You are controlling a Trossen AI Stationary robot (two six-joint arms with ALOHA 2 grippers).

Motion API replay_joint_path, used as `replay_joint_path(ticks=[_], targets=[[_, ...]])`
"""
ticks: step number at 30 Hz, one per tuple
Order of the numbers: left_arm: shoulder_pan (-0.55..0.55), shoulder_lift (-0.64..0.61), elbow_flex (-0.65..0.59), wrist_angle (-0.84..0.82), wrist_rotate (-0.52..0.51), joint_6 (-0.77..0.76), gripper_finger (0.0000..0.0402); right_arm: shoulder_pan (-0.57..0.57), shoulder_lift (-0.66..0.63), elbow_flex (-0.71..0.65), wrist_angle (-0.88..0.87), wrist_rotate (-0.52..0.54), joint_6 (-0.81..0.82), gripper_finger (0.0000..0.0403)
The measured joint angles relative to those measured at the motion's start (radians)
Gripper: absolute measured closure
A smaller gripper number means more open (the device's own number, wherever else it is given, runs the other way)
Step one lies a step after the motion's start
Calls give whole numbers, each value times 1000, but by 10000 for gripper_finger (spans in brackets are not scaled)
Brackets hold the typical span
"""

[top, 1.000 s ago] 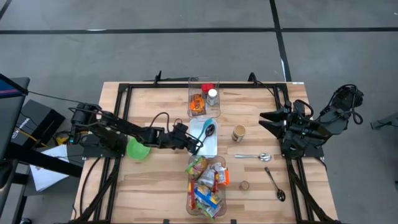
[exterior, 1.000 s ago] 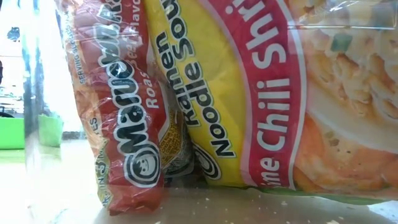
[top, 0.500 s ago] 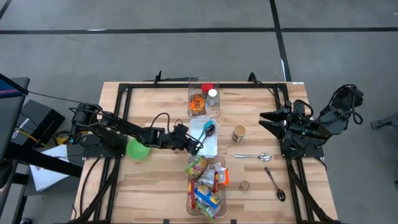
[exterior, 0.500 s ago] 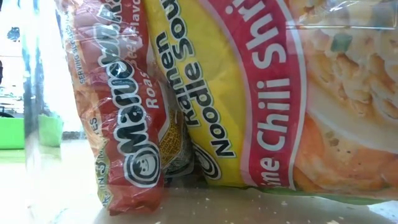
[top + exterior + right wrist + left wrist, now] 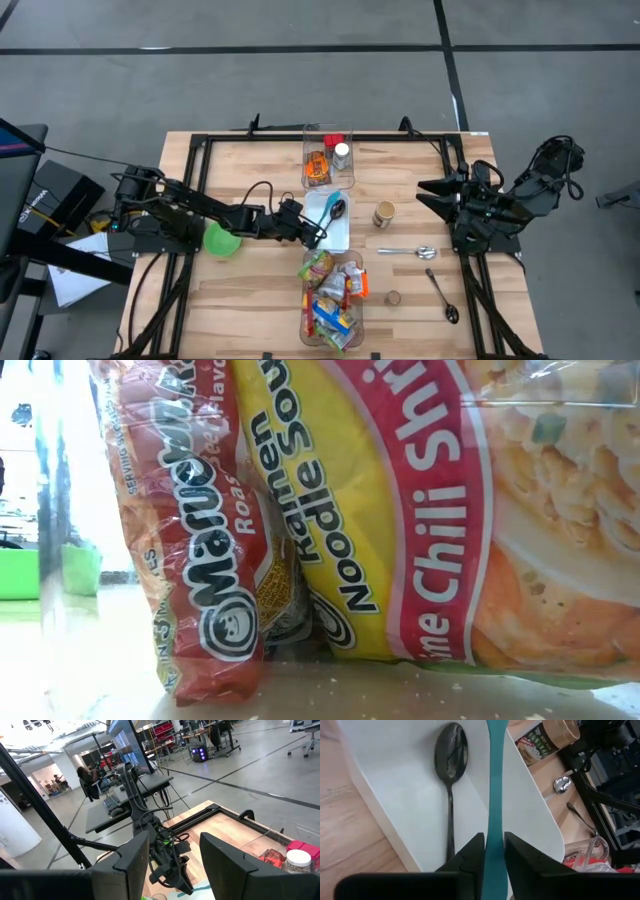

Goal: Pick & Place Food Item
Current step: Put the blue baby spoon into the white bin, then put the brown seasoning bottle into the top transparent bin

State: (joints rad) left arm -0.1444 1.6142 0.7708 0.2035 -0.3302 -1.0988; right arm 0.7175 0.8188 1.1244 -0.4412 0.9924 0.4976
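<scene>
Left wrist view alone shows the teal flat-handled utensil (image 5: 494, 795) clamped between the left gripper (image 5: 493, 851) fingers, above a white rectangular tray (image 5: 390, 795); a black metal spoon (image 5: 451, 775) lies just beside it. Right gripper (image 5: 172, 851) hangs parted, empty, well apart over the pale wooden table (image 5: 250, 295) — monitors and desks behind.

High view: even overhead light, soft weak shadows, whole table (image 5: 250, 290) sharp. Low view: noodle packets (image 5: 400, 510) pressed against lens, slightly soft; plastic wrap glare along top edge; upper left of frame blown out white. Left wrist view: white tray (image 5: 410, 785) bright; fingers (image 5: 470, 862) blurred at bottom. Right wrist view: ceiling lights glare upper left.
</scene>
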Motion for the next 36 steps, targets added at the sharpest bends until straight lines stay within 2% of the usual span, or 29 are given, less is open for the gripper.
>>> replay_joint_path(ticks=[6,19,23,27,33,36], targets=[[0,0,0,0,-11,1,308,0,0,0,0,0,0,232],[0,0,0,0,-21,2,304,0,0,0,0,0,0,232],[-6,0,0,46,-59,21,303,0,0,0,0,0,0,232],[-6,0,0,166,-66,108,303,0,0,0,0,0,0,232],[-42,-5,1,475,-24,496,303,0,0,0,0,0,0,232],[-63,-5,1,565,-20,559,303,0,0,0,0,0,10,232]])
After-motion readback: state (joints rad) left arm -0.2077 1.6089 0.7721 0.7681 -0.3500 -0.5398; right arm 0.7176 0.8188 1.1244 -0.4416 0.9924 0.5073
